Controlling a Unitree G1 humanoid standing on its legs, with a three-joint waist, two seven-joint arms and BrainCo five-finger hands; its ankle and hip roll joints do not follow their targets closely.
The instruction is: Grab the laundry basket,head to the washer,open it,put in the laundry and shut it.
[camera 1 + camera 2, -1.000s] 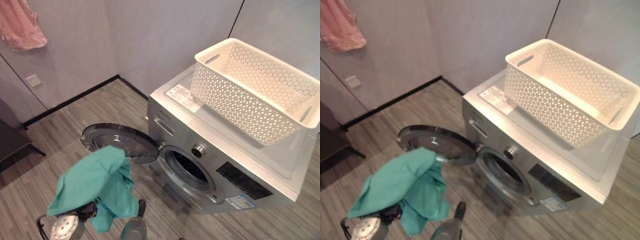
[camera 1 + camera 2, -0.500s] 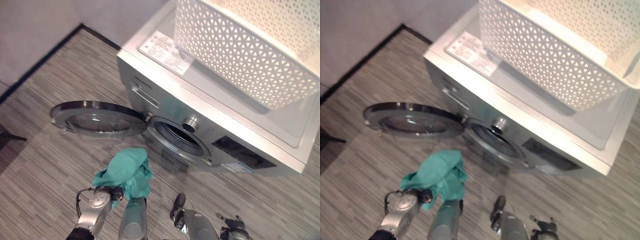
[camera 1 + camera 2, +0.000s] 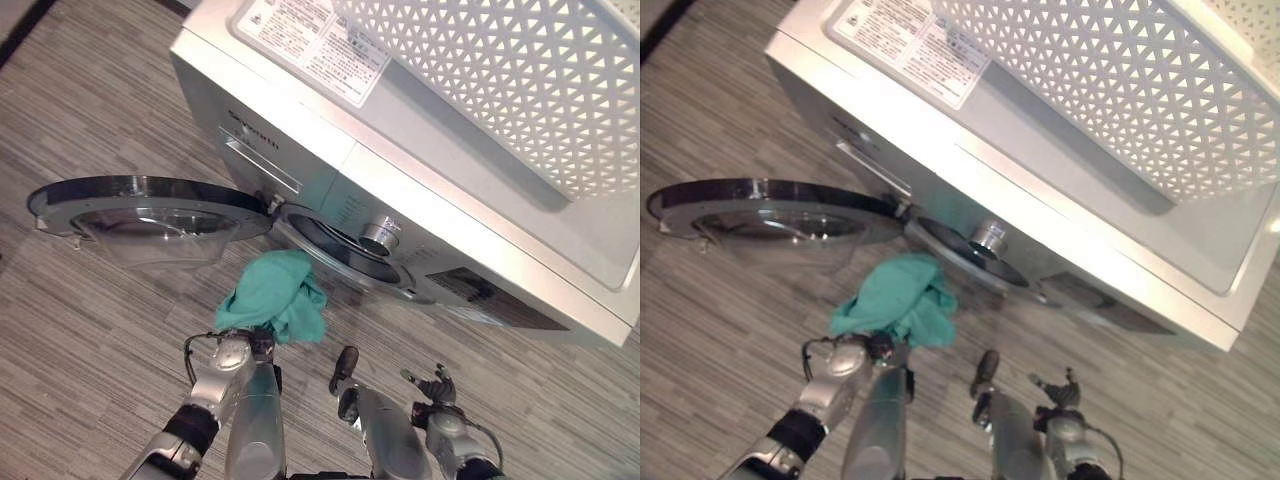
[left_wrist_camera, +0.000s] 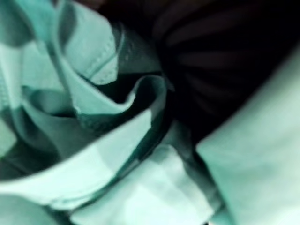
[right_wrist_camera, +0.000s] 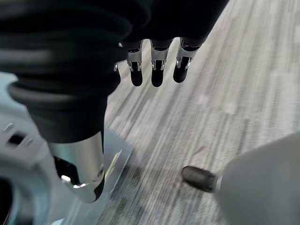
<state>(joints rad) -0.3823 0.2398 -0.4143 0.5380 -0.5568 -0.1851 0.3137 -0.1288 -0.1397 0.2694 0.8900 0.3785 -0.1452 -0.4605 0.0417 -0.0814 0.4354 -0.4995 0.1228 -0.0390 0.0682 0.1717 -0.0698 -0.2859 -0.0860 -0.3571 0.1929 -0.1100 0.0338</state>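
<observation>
We see the front-loading washing machine (image 3: pixel 400 215) running from the upper left to the right edge of the left eye view, its round door (image 3: pixel 150 205) swung fully open at the left centre and lying nearly level above the grey wood-grain floor (image 3: pixel 90 330). The drum opening (image 3: pixel 335 250) sits just right of the door hinge, with a silver control knob (image 3: pixel 378 238) beside it and a printed label (image 3: pixel 310 35) on the lid near the top of the frame. The white perforated laundry basket (image 3: pixel 500 80) stands on the washer's lid in the upper right. Our left hand (image 3: pixel 258 342) shows at the lower centre-left, and the bunched teal garment (image 3: pixel 275 305) rises out of it, hanging just in front of and slightly below the drum opening, not yet inside. In the left wrist view the teal cloth (image 4: pixel 117 140) folds right up against the hand's dark ribbed cover (image 4: pixel 225 70); the fingers are buried in it, so we cannot tell how they are set. Our right hand (image 3: pixel 432 385) shows at the lower right, well apart from the garment; in the right wrist view its fingers (image 5: pixel 157 65) hang straight and relaxed over the floor, holding nothing.
</observation>
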